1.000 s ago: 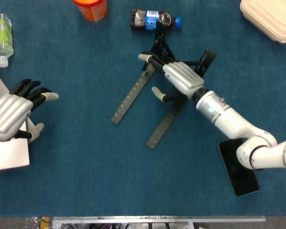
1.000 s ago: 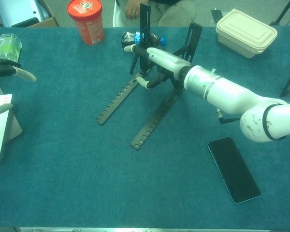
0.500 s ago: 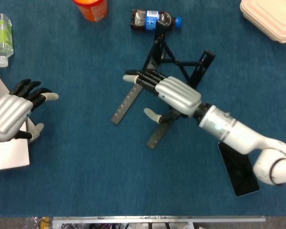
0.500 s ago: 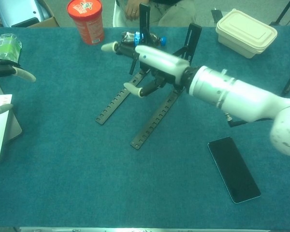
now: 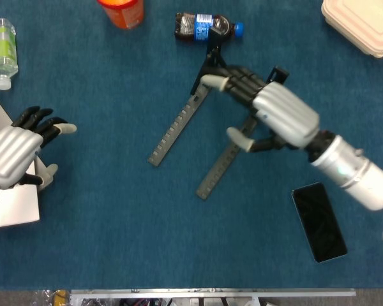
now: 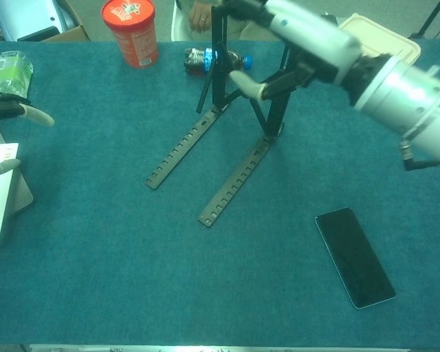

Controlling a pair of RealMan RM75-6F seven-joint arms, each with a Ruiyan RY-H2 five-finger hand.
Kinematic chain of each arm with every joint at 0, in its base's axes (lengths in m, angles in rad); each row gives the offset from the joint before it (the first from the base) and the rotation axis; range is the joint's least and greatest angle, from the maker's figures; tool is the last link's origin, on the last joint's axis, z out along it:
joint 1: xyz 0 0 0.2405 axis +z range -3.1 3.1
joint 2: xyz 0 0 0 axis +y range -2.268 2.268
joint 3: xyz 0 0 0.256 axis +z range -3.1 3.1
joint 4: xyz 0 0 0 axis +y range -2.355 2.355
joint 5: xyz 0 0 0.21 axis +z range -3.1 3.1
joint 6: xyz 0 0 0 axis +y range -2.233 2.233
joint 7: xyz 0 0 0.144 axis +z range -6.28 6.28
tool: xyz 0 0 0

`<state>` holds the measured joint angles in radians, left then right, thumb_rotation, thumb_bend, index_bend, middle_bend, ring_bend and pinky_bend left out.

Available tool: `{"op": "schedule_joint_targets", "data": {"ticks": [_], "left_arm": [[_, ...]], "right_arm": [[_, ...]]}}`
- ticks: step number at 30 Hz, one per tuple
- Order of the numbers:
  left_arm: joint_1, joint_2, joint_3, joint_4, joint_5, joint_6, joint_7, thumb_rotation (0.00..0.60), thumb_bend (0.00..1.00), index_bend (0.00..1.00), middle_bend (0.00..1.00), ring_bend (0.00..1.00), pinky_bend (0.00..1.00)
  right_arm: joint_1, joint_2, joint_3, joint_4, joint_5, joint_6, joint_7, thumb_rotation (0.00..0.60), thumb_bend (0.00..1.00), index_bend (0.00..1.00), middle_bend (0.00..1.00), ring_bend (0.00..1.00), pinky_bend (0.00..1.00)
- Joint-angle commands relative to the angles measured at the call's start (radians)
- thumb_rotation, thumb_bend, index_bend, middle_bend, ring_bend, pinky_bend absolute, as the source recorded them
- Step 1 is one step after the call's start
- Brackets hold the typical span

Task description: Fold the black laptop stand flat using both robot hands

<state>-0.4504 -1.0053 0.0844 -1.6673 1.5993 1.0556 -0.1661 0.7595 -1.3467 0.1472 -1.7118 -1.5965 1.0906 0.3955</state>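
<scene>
The black laptop stand [image 5: 179,124] stands unfolded in mid-table, its two notched rails flat on the blue cloth and its uprights [image 6: 219,66] raised at the far end. My right hand [image 5: 271,111] hovers over those uprights, fingers stretched toward the upper left and thumb [image 5: 239,137] spread apart, holding nothing. In the chest view the right hand [image 6: 297,33] is high at the top, above the stand [image 6: 180,150]. My left hand [image 5: 16,150] stays at the far left edge, fingers apart and empty; only its fingertips [image 6: 29,114] show in the chest view.
Behind the stand lies a cola bottle [image 5: 204,27]. A red canister [image 5: 121,9] and a water bottle [image 5: 0,48] are at the back left, a beige lunch box [image 5: 360,22] at the back right. A black phone [image 5: 319,222] lies front right. White paper [image 5: 13,207] sits under my left hand.
My right hand swung left over the rails, then rose and moved back right above the uprights. The stand looks the same. My left hand has not moved.
</scene>
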Motion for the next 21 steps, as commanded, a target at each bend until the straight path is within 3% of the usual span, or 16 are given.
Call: {"op": "schedule_joint_targets", "data": {"ticks": [1,11,21], "left_arm": [[0.0,-0.006,-0.001,0.006,-0.004,-0.004,-0.004,0.6,0.36,0.19,0.17,0.06,0.03],[-0.004,-0.034,-0.009,0.043,-0.029,-0.02,-0.018,0.6,0.36,0.19,0.17,0.06,0.03],[0.007,-0.024,-0.035,0.066,-0.066,0.006,-0.02,0.6,0.36,0.19,0.17,0.06,0.03]], "right_arm": [[-0.028,0.038,-0.003,-0.007,0.01,0.026,-0.021,0.6,0.43,0.0,0.0,0.0,0.0],[-0.094,0.118,-0.012,0.014,0.06,0.066,-0.024,0.6,0.43,0.0,0.0,0.0,0.0],[-0.126,0.106,-0.046,0.091,0.062,0.053,0.049,0.6,0.43,0.0,0.0,0.0,0.0]]}}
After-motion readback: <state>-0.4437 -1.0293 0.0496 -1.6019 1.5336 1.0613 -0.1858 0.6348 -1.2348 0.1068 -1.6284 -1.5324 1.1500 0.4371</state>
